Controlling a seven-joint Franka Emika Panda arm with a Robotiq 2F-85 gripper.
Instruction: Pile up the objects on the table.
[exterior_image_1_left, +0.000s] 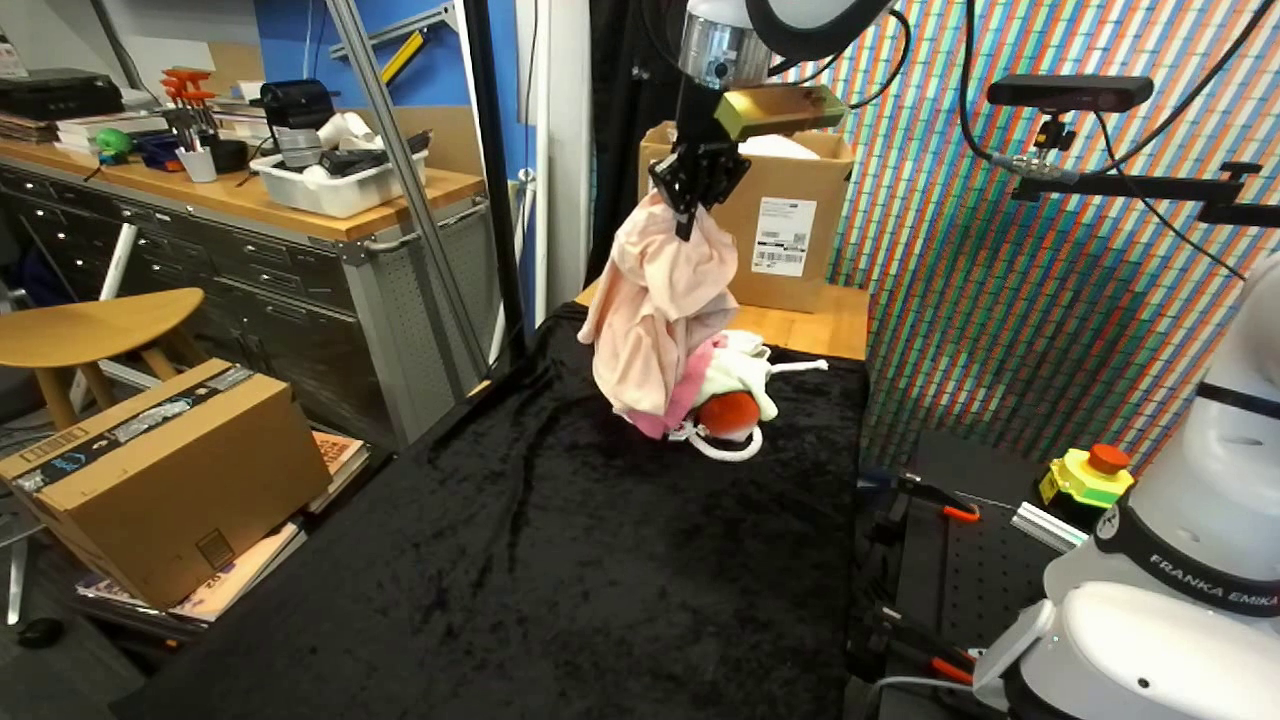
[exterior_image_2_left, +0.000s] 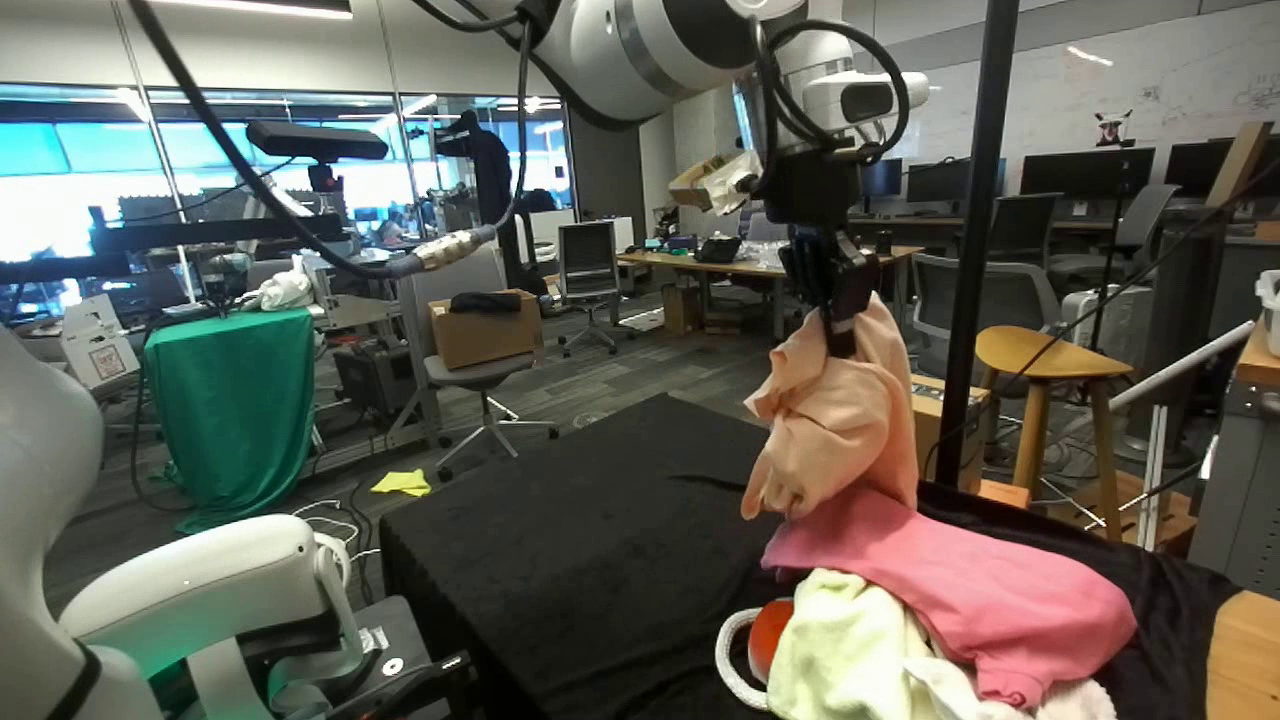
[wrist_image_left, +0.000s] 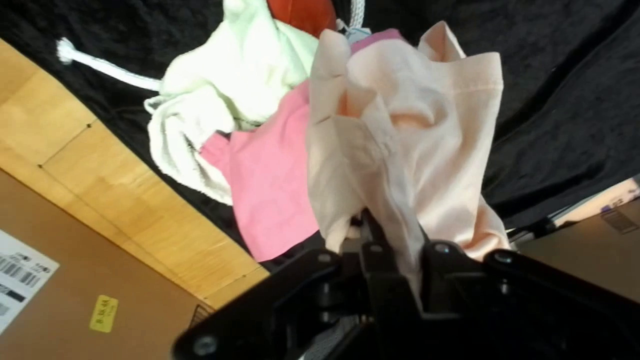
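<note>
The gripper (wrist_image_left: 397, 232) pinches a hanging peach cloth (exterior_image_1_left: 665, 275), left of the pale green cloth (exterior_image_1_left: 738, 372), far along the table (exterior_image_1_left: 640, 580) in an exterior view. This looks like piling; next it must lower that onto the pink cloth (exterior_image_2_left: 960, 580) and let go.

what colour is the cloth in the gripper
The cloth is light peachy pink, clearest in the wrist view.

Peach cloth (wrist_image_left: 425, 135) in the gripper (wrist_image_left: 397, 240), pink cloth (wrist_image_left: 272, 175) partly behind

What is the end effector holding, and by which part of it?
A peach cloth, pinched by the end effector at a gathered fold near its top; the rest hangs below.
</note>
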